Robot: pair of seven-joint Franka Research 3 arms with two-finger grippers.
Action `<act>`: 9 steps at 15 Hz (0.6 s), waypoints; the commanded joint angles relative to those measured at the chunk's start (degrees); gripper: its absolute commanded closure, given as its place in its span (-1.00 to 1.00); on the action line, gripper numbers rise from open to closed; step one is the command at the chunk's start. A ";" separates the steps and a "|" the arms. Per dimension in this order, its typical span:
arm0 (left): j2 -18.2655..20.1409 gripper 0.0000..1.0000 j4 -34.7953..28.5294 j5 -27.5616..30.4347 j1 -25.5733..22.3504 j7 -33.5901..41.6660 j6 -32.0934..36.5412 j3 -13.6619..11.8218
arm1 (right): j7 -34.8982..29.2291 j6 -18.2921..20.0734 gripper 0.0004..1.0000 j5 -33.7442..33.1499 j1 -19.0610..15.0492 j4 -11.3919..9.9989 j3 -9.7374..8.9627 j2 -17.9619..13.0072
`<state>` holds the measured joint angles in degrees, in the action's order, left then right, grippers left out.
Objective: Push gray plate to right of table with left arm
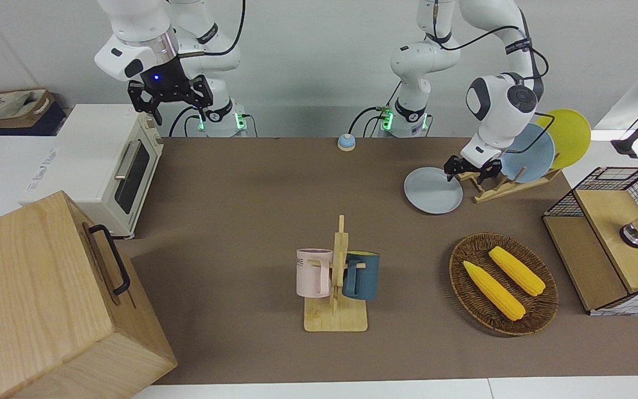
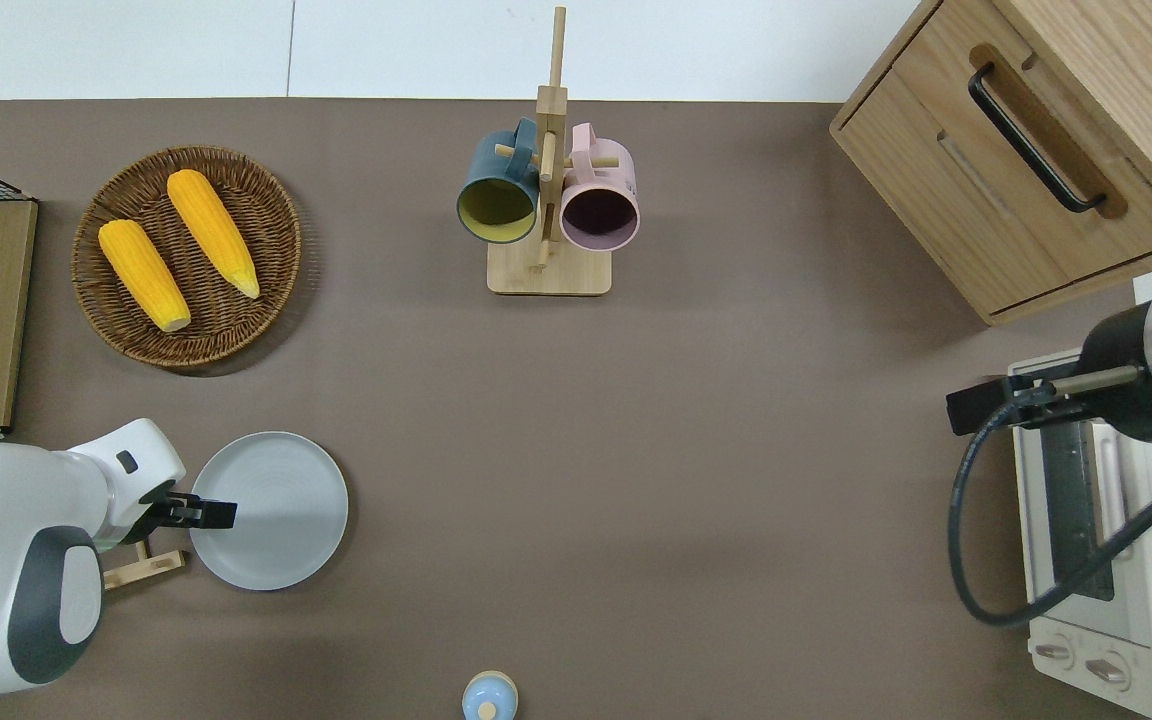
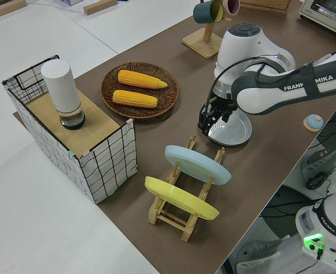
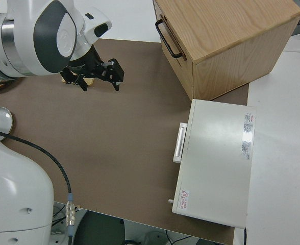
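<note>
The gray plate (image 1: 433,191) lies flat on the brown table (image 1: 241,210) toward the left arm's end; it also shows in the overhead view (image 2: 276,510) and the left side view (image 3: 232,129). My left gripper (image 1: 467,169) (image 2: 204,513) (image 3: 212,121) is low at the plate's rim, on the side toward the wooden plate rack. Its jaws look open, with one fingertip over the rim and nothing held. My right gripper (image 1: 170,103) (image 4: 98,77) is open, and that arm is parked.
A wooden rack (image 1: 499,187) beside the plate holds a sky-blue plate (image 1: 529,154) and a yellow plate (image 1: 568,136). A wicker basket (image 1: 463,277) holds two corn cobs. Also here: a mug tree (image 1: 336,277), a bell (image 1: 345,142), a toaster oven (image 1: 114,166), a wooden drawer box (image 1: 42,299) and a wire crate (image 1: 612,238).
</note>
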<state>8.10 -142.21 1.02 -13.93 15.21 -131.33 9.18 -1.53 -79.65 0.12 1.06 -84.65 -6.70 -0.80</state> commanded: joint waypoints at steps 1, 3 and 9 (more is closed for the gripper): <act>1.39 -1.00 -3.95 -0.58 -0.30 0.70 -4.37 0.14 | -0.14 0.99 -0.97 0.23 -1.15 0.45 -0.77 -0.17; 1.30 -1.00 -4.30 -0.58 -0.22 0.70 -4.46 0.14 | -0.14 0.90 -0.97 0.23 -1.15 0.45 -0.77 -0.17; -0.19 -1.00 -4.39 -0.49 0.31 0.61 -5.95 0.14 | -0.14 0.90 -0.97 0.23 -1.15 0.45 -0.77 -0.17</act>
<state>8.05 -145.20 1.02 -13.92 15.38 -134.56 9.23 -1.53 -79.65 0.12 1.06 -84.65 -6.70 -0.80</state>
